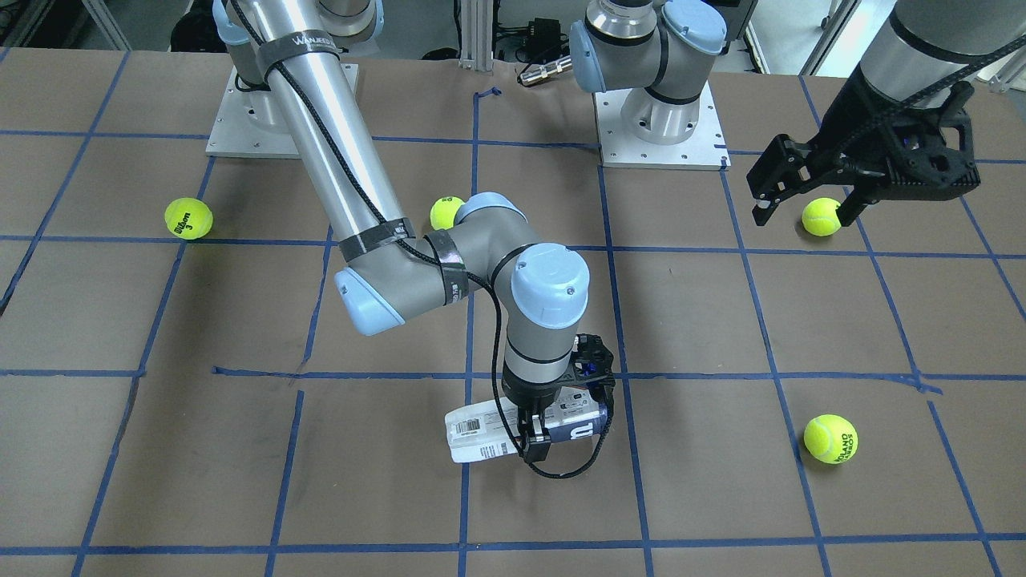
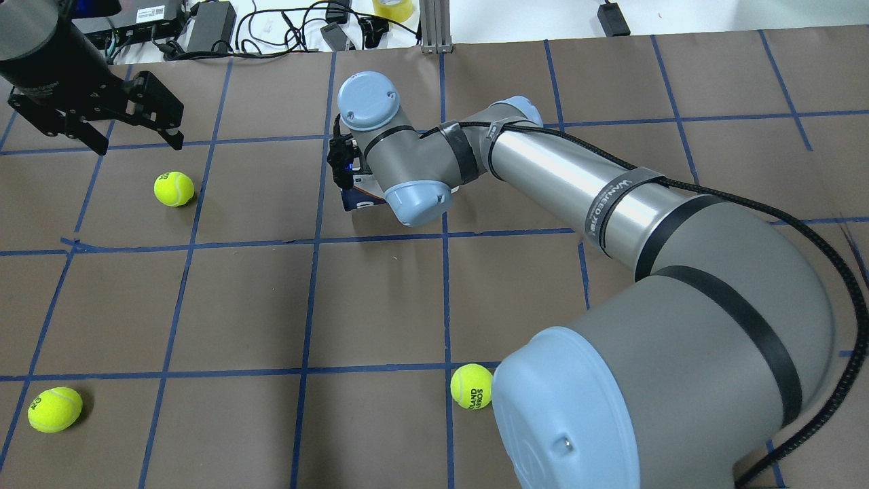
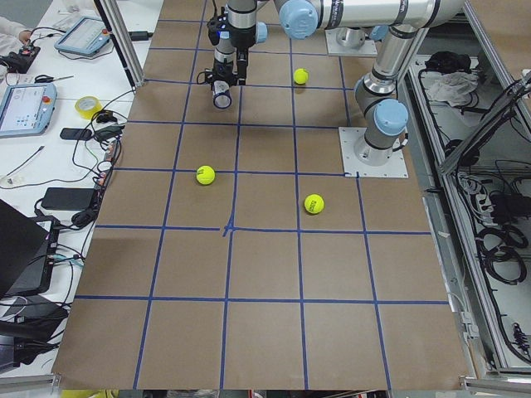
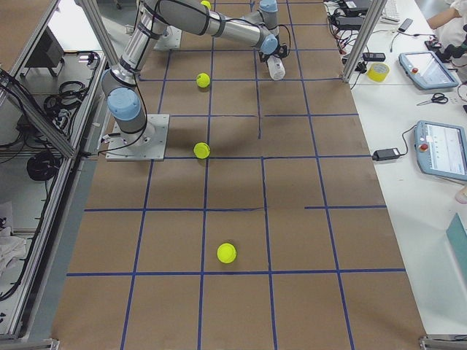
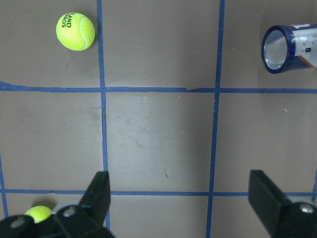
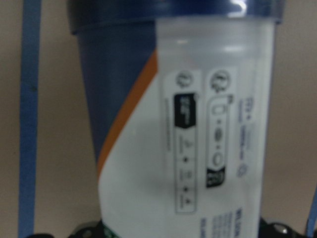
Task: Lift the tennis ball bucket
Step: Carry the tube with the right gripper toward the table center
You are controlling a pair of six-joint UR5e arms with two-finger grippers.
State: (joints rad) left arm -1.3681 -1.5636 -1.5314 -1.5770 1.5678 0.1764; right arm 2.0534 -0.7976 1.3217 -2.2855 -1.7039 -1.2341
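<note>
The tennis ball bucket, a clear can with a white-and-navy label and a barcode, lies on its side near the table's front middle. My right gripper comes down on it from above, its fingers pressed on both sides of the can's middle. The can fills the right wrist view. Whether it is off the paper I cannot tell. In the overhead view only its navy end shows under the wrist. My left gripper is open and empty, hovering over bare paper. The left wrist view shows the can's open navy rim.
Loose yellow-green tennis balls lie on the brown paper: one at the robot's far right, one behind the right elbow, one at the front. The right arm's forearm stretches across the table's middle.
</note>
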